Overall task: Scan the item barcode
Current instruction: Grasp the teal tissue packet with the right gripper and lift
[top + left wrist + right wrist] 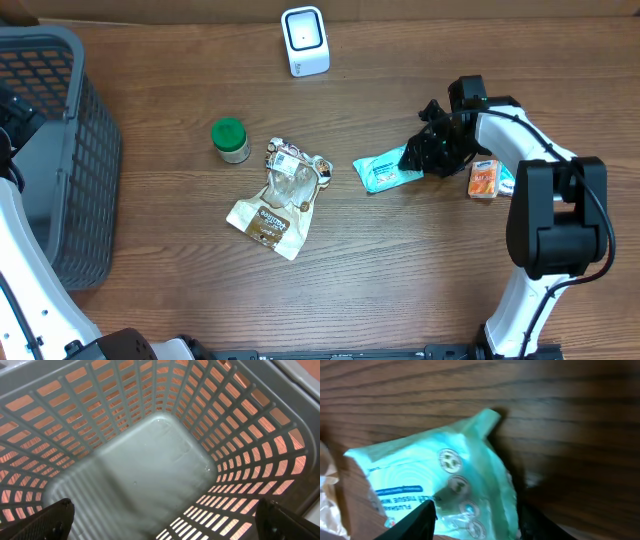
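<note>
Found the pack (385,170) lying flat on the table (400,290), right of centre, teal face up. Found the right gripper (412,157) down at the pack's right end, touching it or very nearly so. Saw from the right wrist two dark fingers (417,520) set apart at the bottom edge, one over the pack's printed face, the other at its far edge, with the pack's end between them. Could not tell whether the jaws pinched the pack or merely straddled it. Found an orange box (484,180) just beside that gripper, on the side away from the pack. Found the scanner (305,40) near the table's far edge, well apart from the pack. Noted a green-lidded jar (231,140) left of centre and a crumpled brown bag (280,195) just beside it, between jar and pack. Found the basket (60,150) at the table's left edge. Saw from the left wrist the left gripper (165,522) above the basket's inside, jaws spread wide and holding nothing, fingertips (50,520) at the picture's lower corners.
</note>
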You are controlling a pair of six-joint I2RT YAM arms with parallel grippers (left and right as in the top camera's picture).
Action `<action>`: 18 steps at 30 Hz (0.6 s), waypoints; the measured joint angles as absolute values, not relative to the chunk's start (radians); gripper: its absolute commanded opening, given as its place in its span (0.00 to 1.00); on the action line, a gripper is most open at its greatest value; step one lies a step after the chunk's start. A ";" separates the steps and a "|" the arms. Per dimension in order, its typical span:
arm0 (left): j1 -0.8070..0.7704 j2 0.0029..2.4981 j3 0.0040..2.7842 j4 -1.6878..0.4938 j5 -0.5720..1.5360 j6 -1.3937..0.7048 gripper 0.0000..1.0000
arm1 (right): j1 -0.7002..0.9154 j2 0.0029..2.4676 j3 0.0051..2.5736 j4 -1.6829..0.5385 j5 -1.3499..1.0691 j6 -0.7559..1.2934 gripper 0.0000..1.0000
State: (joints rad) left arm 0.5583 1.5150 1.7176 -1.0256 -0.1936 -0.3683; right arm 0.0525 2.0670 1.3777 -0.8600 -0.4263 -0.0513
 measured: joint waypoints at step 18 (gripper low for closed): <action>0.558 1.515 1.718 -1.025 -0.194 -0.368 1.00 | 0.073 2.030 1.262 -0.728 -0.512 0.064 0.04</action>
